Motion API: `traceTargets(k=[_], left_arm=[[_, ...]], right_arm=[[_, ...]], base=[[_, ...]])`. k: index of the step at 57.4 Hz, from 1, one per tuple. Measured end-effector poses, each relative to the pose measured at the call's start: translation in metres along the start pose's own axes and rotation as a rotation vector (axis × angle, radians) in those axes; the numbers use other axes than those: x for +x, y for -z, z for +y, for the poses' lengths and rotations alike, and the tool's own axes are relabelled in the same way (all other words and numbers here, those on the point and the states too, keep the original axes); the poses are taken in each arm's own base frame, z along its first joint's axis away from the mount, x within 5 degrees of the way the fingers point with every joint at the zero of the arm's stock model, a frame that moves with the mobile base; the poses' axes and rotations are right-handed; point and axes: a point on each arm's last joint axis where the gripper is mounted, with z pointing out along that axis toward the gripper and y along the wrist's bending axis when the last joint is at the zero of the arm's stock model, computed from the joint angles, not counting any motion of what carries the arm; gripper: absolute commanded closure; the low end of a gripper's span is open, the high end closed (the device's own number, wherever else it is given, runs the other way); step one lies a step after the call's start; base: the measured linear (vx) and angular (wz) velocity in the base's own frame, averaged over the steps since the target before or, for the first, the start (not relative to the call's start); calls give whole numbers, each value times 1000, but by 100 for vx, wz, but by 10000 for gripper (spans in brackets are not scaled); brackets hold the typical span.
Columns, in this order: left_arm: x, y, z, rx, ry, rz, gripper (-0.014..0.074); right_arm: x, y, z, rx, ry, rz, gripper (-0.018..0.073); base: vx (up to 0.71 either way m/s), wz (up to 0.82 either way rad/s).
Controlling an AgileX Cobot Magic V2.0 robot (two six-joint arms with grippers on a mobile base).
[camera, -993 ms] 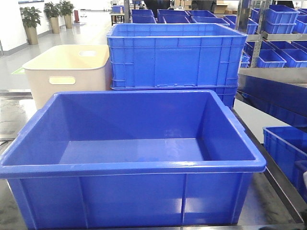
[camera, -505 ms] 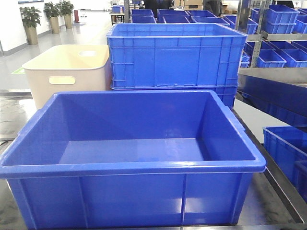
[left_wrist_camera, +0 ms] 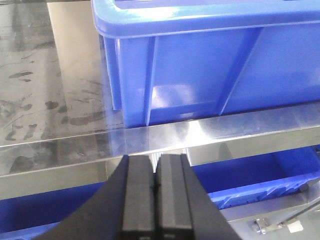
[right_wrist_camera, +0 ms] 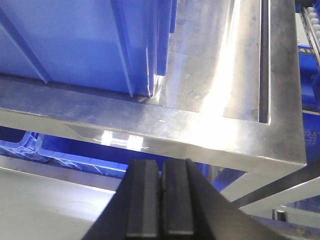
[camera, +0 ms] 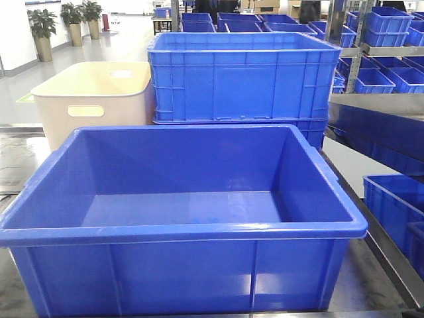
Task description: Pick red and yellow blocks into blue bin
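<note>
The blue bin (camera: 182, 228) is sitting open-topped, its inside offering free entry from above. The ribbed blue crate (camera: 242, 76) and cream tub (camera: 93, 99) are crowding its far side.

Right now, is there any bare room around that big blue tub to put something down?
Yes: the blue bin is empty inside. Bare steel table runs along its left, and a strip along its right. Behind it is crowded: the cream tub and ribbed blue crate stand close.
</note>
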Motion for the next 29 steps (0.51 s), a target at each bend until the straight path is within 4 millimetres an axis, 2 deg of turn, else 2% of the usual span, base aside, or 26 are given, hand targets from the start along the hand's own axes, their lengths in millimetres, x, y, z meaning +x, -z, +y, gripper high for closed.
traceTargets(k=[24, 29], left_arm=[[0, 0, 0, 0, 0, 0, 603], [1, 5, 0, 0, 1, -22, 603]], right_arm=[[0, 0, 0, 0, 0, 0, 571], [0, 0, 0, 0, 0, 0, 569]], base=[[0, 0], [0, 0]])
